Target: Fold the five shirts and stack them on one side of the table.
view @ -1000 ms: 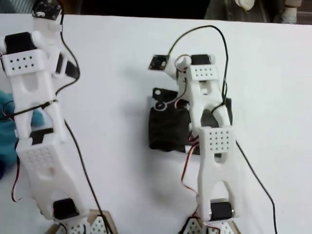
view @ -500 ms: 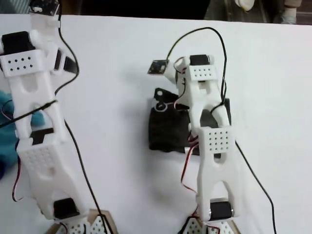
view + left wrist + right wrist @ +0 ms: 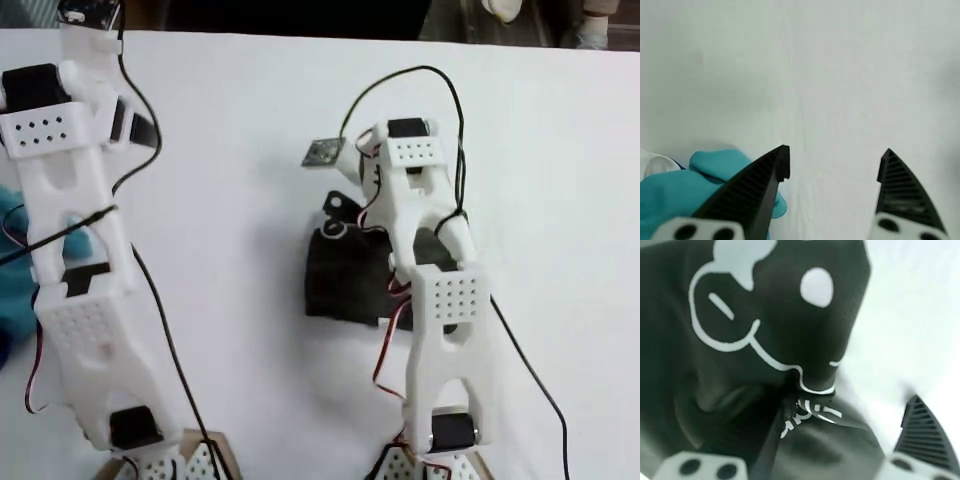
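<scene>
Right tool (image 3: 850, 402) is down low over the black shirt (image 3: 340, 278) and its jaws stand wide apart, holding nothing. One finger lies on the cloth just below the white cartoon print. The other hangs past the shirt's edge, over bare surface (image 3: 560, 150). So the edge of the shirt runs between my fingers, ready to be pinched but not pinched yet.

From the high view the shirt sits under my right arm as a compact dark block, roughly rectangular. It is rumpled on the side nearest the tool, where a flap with the print stands up a little. I'd call it partly folded, not finished.

Left tool (image 3: 836, 152) is open too, with nothing between the jaws and plain white surface beneath them. Something teal (image 3: 695, 180) sits beside one of its fingers. Whether it is cloth or a glove, I can't tell.

Where does that leave the job? The black shirt is the one shirt I can vouch for, and it lies in the middle of the surface rather than off to a side. My read is that we're early. This fold needs closing and flattening, then the shirt goes to one side to start the pile. By that count four more shirts are left to fold.
</scene>
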Motion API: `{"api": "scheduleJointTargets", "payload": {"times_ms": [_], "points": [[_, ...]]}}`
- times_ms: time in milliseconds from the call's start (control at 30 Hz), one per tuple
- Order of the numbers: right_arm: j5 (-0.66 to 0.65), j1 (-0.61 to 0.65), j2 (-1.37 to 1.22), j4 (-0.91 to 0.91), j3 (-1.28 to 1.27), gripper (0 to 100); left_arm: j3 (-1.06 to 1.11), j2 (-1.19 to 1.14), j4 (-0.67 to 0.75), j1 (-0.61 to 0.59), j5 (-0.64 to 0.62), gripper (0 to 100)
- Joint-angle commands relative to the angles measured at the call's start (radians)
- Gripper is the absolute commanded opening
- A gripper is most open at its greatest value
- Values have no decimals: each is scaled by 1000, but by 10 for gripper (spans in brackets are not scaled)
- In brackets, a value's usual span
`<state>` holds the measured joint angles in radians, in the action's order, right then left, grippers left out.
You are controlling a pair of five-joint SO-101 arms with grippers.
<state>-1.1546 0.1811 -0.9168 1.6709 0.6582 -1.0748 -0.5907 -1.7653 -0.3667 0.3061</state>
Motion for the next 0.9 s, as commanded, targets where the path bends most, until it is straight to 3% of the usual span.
{"api": "scheduleJointTargets", "payload": {"times_ms": [0,100,233,267,467,700,867], "points": [[0,8,-24,35,-31,337,-36,11,-14,8,0,302],[0,4,-36,35,-29,289,-38,11,-14,3,0,302],[2,2,-10,35,-29,26,-41,11,-14,0,3,302],[3,2,-2,35,-29,10,-41,11,-14,0,0,302],[68,-44,22,33,60,21,-42,11,-12,2,0,302],[397,-234,21,-82,247,21,-42,11,-11,5,0,302],[413,-338,22,-88,255,21,-42,11,-12,2,2,302]]}}
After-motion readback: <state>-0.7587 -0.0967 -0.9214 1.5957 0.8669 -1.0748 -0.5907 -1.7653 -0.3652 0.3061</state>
